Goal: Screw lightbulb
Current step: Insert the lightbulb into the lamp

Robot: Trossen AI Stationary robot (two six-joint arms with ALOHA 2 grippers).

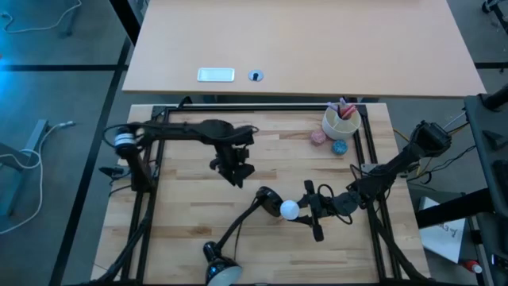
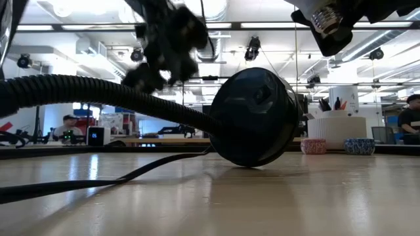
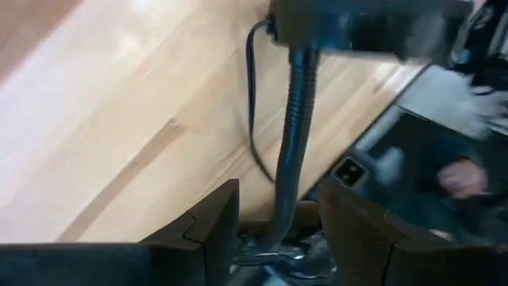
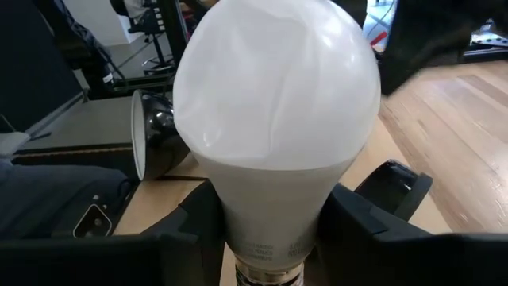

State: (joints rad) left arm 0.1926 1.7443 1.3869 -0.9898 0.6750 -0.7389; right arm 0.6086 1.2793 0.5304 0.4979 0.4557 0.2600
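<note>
A: Where's everything sitting?
B: The lightbulb (image 1: pixel 290 209) is mid-table in the right gripper (image 1: pixel 308 208), just beside the lamp base (image 1: pixel 267 198). The left gripper (image 1: pixel 235 168) hangs behind it; the cup (image 1: pixel 341 121) sits in the far right corner.

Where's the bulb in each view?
High: bulb at centre-right of the table, at the right gripper.
Low: only its screw base, top right.
Left wrist: not in it.
Right wrist: fills the centre, between the jaws.
Shared landmark: lamp shade.
</note>
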